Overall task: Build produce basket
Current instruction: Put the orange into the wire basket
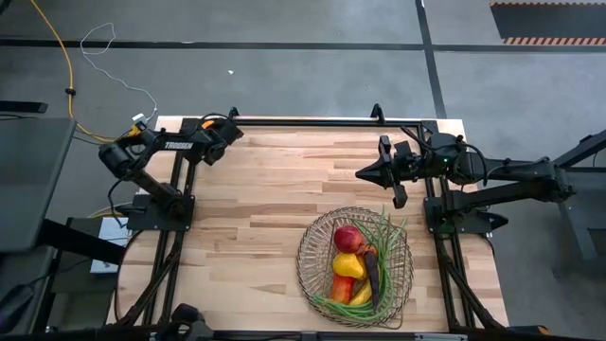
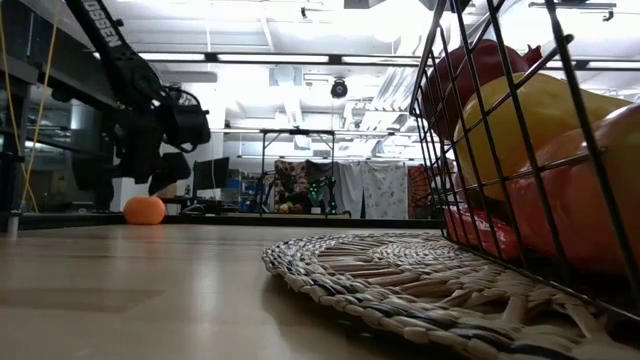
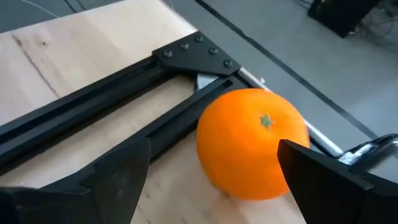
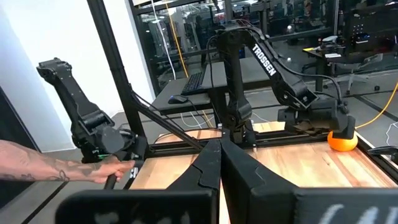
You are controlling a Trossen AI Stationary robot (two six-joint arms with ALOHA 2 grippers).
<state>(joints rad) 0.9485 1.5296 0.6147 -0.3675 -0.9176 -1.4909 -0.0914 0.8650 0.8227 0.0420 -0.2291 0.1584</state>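
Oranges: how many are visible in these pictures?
1. The orange lies on the table's far left corner, between the open fingers of the left hand. Others may be hidden inside the basket.

One basket (image 1: 312,248) is counted, sat on one woven mat (image 2: 400,270). Inside it, one red apple (image 1: 347,238), one yellow pear (image 1: 347,266), one mango (image 1: 342,287), one eggplant (image 1: 374,275) and one banana (image 1: 363,295) can be made out; the green beans (image 1: 393,230) can't be counted. One orange (image 3: 252,144) is seen outside. Two arms total.
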